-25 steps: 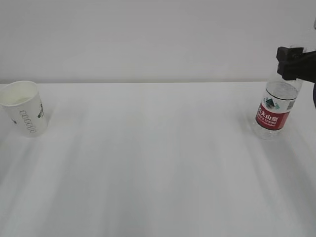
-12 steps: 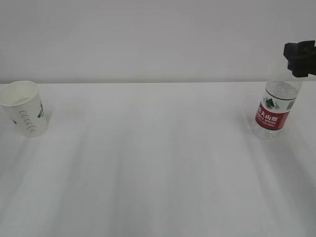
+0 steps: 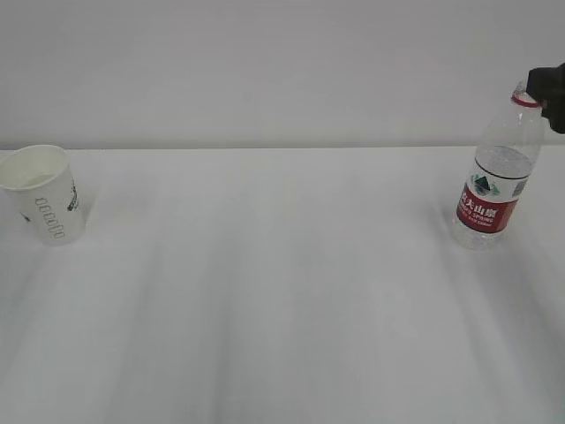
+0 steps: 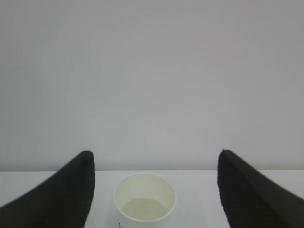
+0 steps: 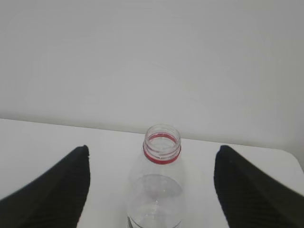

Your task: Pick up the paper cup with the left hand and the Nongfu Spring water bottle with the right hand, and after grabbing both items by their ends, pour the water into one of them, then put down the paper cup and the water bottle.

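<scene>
Matte black claw fingers [image 4: 61,192], broad and tapering to rounded tips, likewise on the right claw [image 5: 152,190].

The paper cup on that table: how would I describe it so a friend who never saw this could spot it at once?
Start at the white table and go to its far left edge. There a small white paper cup stands upright, open, with grey lettering down its side. The only other thing, a clear water bottle with a red label, stands far right.

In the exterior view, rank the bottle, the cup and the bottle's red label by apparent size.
1. Bottle, the tallest.
2. Cup, shorter but wide.
3. Red label, a band on the bottle.
</scene>
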